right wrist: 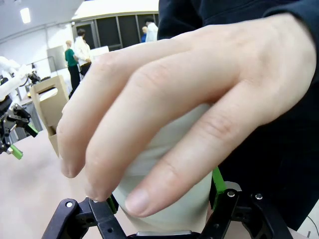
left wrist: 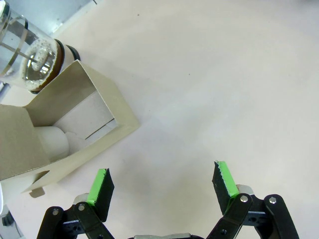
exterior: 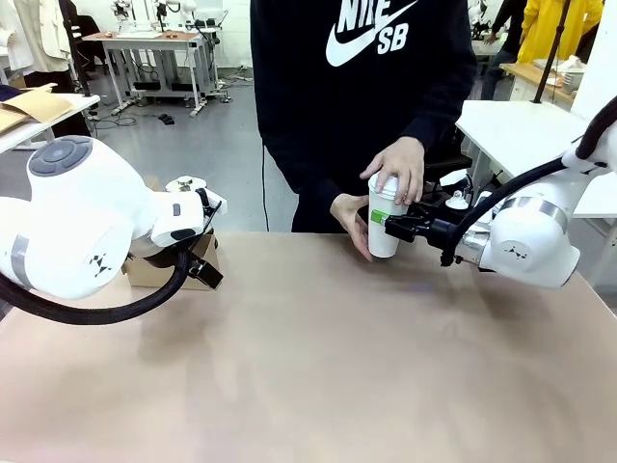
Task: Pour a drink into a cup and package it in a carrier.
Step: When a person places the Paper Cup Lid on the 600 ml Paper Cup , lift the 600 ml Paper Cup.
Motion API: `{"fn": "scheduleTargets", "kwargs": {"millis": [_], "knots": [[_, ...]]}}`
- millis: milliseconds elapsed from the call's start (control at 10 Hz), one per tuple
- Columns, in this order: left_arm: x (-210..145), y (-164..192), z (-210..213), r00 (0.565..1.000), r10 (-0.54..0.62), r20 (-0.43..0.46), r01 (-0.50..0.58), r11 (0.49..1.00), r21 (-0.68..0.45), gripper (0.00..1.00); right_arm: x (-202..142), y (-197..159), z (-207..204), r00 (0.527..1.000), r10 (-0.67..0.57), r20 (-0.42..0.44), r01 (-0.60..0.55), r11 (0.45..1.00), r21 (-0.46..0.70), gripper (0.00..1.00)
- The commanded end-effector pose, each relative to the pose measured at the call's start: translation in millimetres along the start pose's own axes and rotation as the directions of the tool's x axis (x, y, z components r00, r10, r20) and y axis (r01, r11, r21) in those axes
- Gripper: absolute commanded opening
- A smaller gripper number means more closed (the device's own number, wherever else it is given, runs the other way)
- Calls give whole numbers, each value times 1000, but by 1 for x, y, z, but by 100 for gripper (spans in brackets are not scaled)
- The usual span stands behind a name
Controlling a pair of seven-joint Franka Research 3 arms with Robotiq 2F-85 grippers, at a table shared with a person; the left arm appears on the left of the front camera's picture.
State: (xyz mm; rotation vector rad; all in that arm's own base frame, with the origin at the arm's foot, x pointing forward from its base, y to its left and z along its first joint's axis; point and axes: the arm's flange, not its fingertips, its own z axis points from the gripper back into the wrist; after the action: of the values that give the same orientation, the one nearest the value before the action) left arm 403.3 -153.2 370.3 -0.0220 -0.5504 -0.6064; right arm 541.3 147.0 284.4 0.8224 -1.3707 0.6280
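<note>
The white cup (exterior: 383, 241) is held up off the table near the far edge, with my right gripper (exterior: 385, 223) shut on its side. In the right wrist view the cup (right wrist: 167, 196) sits between the green pads (right wrist: 216, 182). One of the person's hands (exterior: 397, 167) covers the cup's top and the other (exterior: 347, 220) holds its side. The brown cardboard carrier (exterior: 159, 272) stands at the left. My left gripper (left wrist: 162, 184) hangs open over bare table beside the carrier (left wrist: 99, 99), nothing between its fingers. The drink is hidden.
A glass carafe (left wrist: 27, 55) with a metal band stands just behind the carrier. Something white and rounded (left wrist: 55, 142) sits inside the carrier. The person stands close against the far table edge. The tan tabletop (exterior: 318, 367) lies bare across the middle and front.
</note>
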Motion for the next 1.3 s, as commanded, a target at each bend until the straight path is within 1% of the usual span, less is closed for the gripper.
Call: {"fn": "scheduleTargets", "kwargs": {"millis": [0, 1200], "knots": [[0, 1, 0, 1000, 2, 1, -2, 1000, -1, 100, 2, 3, 0, 1000, 8, 11, -8, 1000, -6, 80], [0, 1, 0, 1000, 2, 1, -2, 1000, -1, 100, 2, 3, 0, 1000, 8, 11, -8, 1000, -6, 80]]}}
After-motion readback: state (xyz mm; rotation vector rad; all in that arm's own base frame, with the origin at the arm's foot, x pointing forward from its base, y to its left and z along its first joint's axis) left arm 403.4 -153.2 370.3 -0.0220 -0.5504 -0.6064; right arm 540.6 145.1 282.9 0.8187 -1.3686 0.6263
